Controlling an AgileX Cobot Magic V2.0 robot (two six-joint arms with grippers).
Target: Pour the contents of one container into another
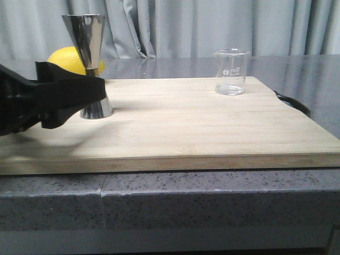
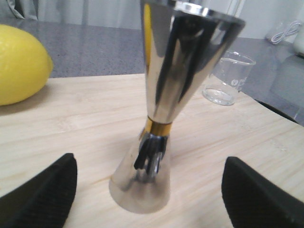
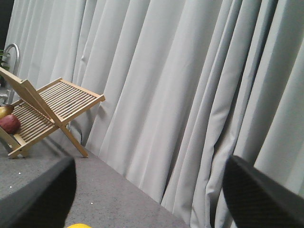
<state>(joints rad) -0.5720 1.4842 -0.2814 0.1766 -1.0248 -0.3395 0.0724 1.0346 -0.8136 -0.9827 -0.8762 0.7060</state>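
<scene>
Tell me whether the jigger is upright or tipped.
Upright: the jigger stands on its lower cone on the wooden board, wide mouth up.

Grey pleated curtain (image 1: 212, 26) across the whole back, hanging in soft vertical folds down to counter level. Dark speckled stone countertop (image 1: 159, 196) below, with a seam near the front edge. Pale wooden cutting board (image 1: 202, 127) lying flat on it, grain running sideways. In the right wrist view, a slatted wooden folding rack (image 3: 52, 109) standing on the grey surface against the curtain, a red fruit (image 3: 9, 123) resting on its slats. Even, diffuse light, soft shadows on the board.
</scene>
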